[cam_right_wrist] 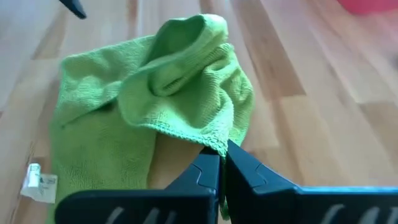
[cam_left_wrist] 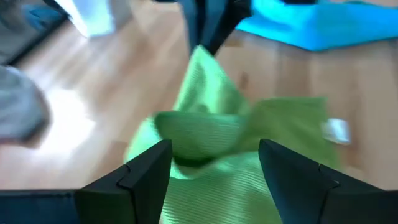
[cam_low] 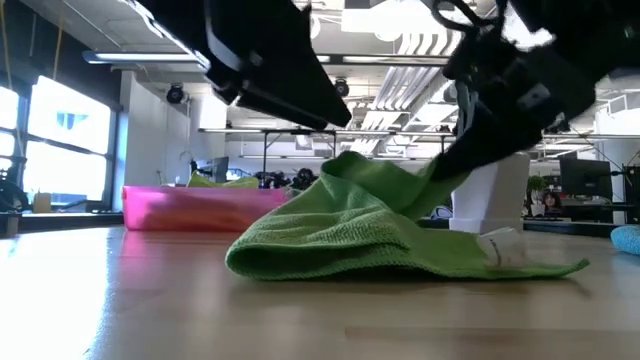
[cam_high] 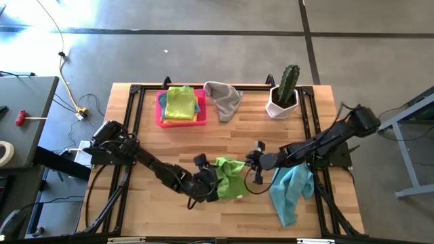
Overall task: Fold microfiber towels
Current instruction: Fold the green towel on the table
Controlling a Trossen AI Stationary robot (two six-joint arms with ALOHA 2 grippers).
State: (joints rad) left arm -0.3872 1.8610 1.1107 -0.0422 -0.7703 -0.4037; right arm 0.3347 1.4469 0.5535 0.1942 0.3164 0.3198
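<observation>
A green microfiber towel (cam_high: pixel 230 177) lies crumpled at the middle of the wooden table, one side drawn up into a peak (cam_low: pixel 350 165). My right gripper (cam_right_wrist: pixel 222 155) reaches in from the table's right side and is shut on that raised side. My left gripper (cam_left_wrist: pixel 214 180) comes from the left and stands open, its fingers on either side of the towel's left part; I cannot tell if they touch it. A light blue towel (cam_high: pixel 291 190) lies crumpled under the right arm. A grey towel (cam_high: pixel 224 99) lies at the back. My right gripper pinches the green towel's stitched edge (cam_right_wrist: pixel 214 140) between its two fingertips, at a bunched spot on the towel's right side. The fingers slant down from the table's right. The held side is raised and slack, and the rest of the towel (cam_low: pixel 400 250) lies on the table.
A pink tray (cam_high: pixel 161 112) at the back left holds folded yellow and lime towels (cam_high: pixel 181 103). A cactus in a white pot (cam_high: pixel 283 95) stands at the back right. Bare wood lies at the near left of the table (cam_high: pixel 146 203).
</observation>
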